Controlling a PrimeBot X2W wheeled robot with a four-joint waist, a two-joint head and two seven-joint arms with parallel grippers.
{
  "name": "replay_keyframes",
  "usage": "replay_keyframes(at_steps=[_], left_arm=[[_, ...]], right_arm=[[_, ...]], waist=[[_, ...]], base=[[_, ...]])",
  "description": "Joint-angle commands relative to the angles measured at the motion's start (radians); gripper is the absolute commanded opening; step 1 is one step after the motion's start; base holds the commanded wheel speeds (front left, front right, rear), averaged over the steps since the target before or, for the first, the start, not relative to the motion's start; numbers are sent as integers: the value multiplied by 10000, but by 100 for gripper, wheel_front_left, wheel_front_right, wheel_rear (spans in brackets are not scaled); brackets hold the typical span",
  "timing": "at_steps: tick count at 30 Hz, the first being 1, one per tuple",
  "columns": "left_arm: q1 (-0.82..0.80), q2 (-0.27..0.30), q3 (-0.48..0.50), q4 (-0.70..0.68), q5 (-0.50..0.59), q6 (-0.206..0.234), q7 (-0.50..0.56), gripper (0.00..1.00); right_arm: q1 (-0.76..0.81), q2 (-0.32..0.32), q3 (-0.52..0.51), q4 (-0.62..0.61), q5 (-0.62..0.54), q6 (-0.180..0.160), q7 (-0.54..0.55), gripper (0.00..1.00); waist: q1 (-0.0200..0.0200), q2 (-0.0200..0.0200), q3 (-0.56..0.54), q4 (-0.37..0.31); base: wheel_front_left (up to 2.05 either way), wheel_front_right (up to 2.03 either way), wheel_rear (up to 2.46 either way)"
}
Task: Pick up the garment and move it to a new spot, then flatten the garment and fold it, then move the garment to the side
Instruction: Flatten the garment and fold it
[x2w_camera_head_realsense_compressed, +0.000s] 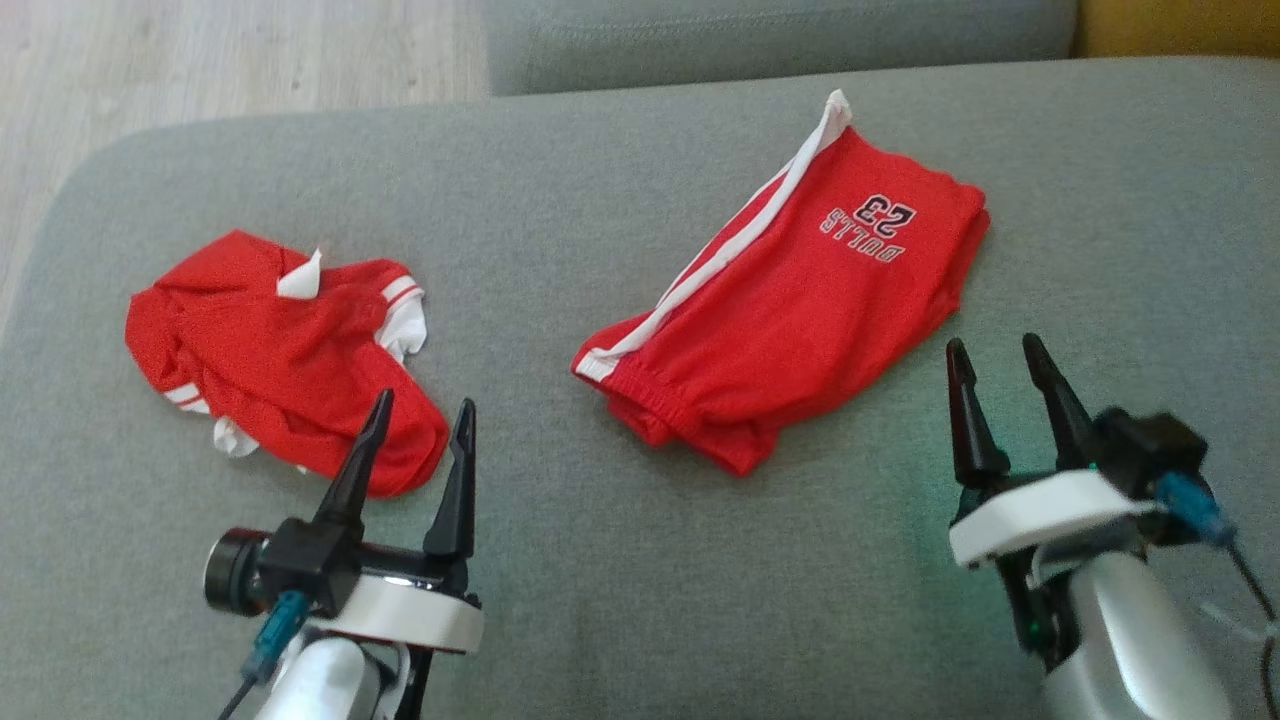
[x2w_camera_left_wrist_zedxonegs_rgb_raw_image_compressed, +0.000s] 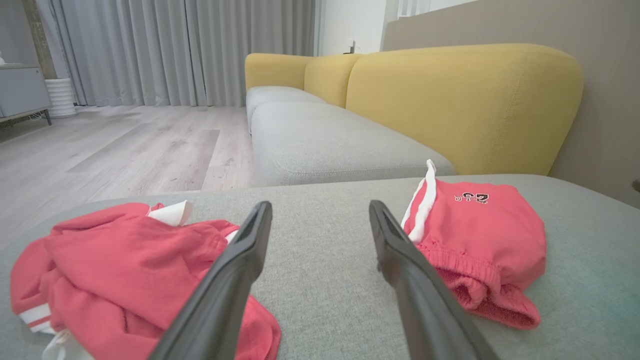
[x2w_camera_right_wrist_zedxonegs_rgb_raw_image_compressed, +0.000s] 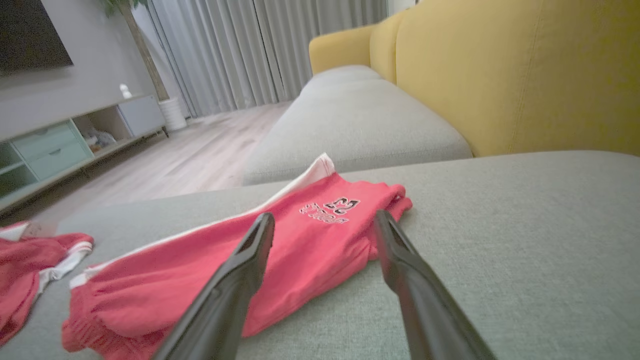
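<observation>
Both claws hover empty, fingers spread wide: the left claw (x2w_camera_head_realsense_compressed: 426, 400) well left of the shorts (x2w_camera_head_realsense_compressed: 790, 300), the right claw (x2w_camera_head_realsense_compressed: 994, 342) just right of them. The crumpled shirt (x2w_camera_head_realsense_compressed: 280, 350) lies farther left of the shorts (probably the garment meant); a shallow pinch may lift one layer only.

Black tapered jaws are carried on white wrist collars (x2w_camera_head_realsense_compressed: 410, 615); teal-plugged cables (x2w_camera_head_realsense_compressed: 278, 628) are attached beside silver forearms (x2w_camera_head_realsense_compressed: 1130, 620).

Soft, even daylight, apparently filtering through grey curtains (x2w_camera_left_wrist_zedxonegs_rgb_raw_image_compressed: 175, 50), falls on the grey cushion (x2w_camera_head_realsense_compressed: 640, 600) with barely a shadow. A faint green cast tints it beside the right gripper (x2w_camera_head_realsense_compressed: 994, 343). Wrist views run softer, reds washed pink, fingers (x2w_camera_right_wrist_zedxonegs_rgb_raw_image_compressed: 235, 280) blurred.
</observation>
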Motion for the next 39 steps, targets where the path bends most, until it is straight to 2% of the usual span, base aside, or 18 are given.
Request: replay_keyframes(at_steps=[1,7,14,18,24,30,31,32,39], left_arm=[[-591,35,436,-190,162,-113,-64,100],[-932,-195,538,-62,471,-464,-64,100],[-1427,-578,609,40,766,-821,-64,100],[-1666,-763,658,154,891,-1014,-64,100],[-1891,-941,863,313,980,-1147,-64,100],[-1953,-1062,1076,359,1120,-1290,-64,100],[-1952,-1078,1111,365,1144,-1304,-64,100],[-1952,-1093,1144,375,1168,-1319,-64,100],[-1819,-1176,1360,488,1309,-1402,-64,100]], right_arm=[[-745,13,40,-179,-50,-9,257,100],[-2364,13,-1140,594,-626,-9,1567,100],[-4678,-179,-3515,2439,-1725,-9,3146,100],[-5614,-472,-4640,3484,-2785,-9,3428,100],[-6297,-591,-5754,4571,-4032,-9,3611,100],[-6740,-556,-6194,5654,-4820,-9,3782,100],[-6821,-520,-6158,5871,-4800,-9,3791,45],[-6897,-501,-6089,6048,-4782,-9,3734,0],[-7064,-578,-5768,6736,-4413,-9,2587,0]], waist=[[0,0,283,176],[0,0,1128,721],[0,0,1997,1494],[0,0,2302,1844],[0,0,2469,2094],[0,0,2543,2171],[0,0,2545,2156],[0,0,2540,2140],[0,0,2132,1760]], base=[[0,0,0],[0,0,0],[0,0,0],[0,0,0],[0,0,0],[0,0,0],[0,0,0],[0,0,0],[0,0,0]])
